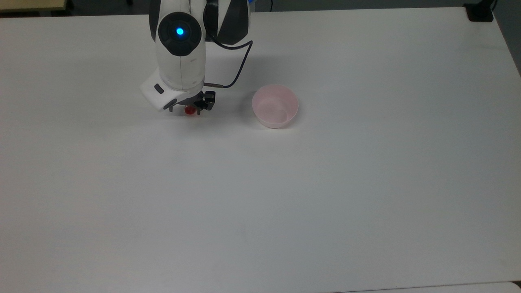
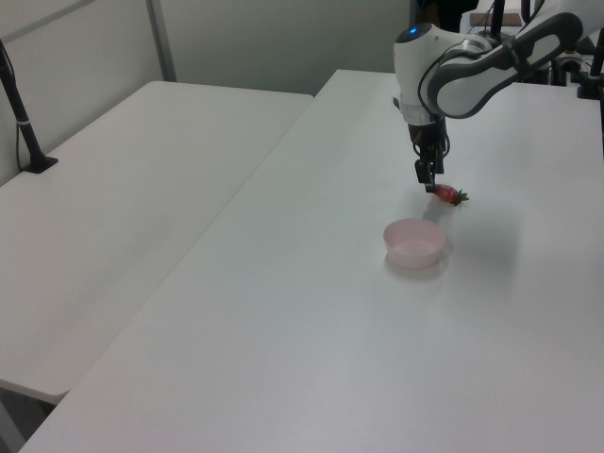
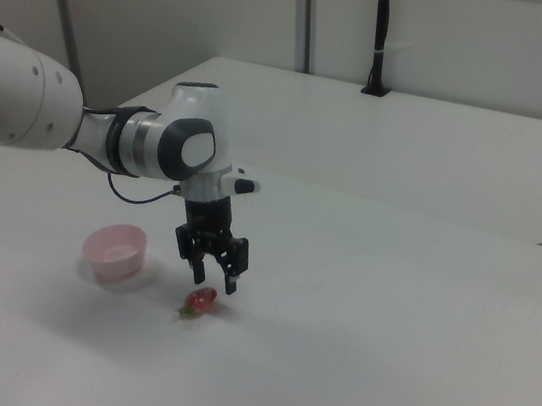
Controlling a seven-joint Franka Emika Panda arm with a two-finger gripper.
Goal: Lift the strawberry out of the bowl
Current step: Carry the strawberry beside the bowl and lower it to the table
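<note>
Spreading across all three views, the white table point(image 1: 325, 195) is carrying everything, and a second white table point(image 2: 123, 189) is standing beside it at the left view's left. Over it the white arm point(image 1: 181, 53) is reaching down, its last link nearly upright and a blue light point(image 1: 180, 31) glowing on top in the top view; a dark cable point(image 1: 236, 69) is looping off its wrist. The claw point(image 3: 211, 273) is pointing straight down and hanging just above the table, its two dark fingers point(image 3: 232, 280) spread apart and gripping nothing.

The bowl point(image 1: 275, 106) is sitting upright and pale pink, apart from the claw, at the top view's right of it and at the right view's left of it.

The strawberry point(image 3: 200, 301) is lying on its side on the table, outside the bowl and just under the parted fingers. In the left view the strawberry point(image 2: 448, 195) is resting with its long axis roughly level, its green cap pointing toward the left view's right and its red tip toward the claw. In the top view it is showing as a red spot point(image 1: 189, 110) between the fingers.
</note>
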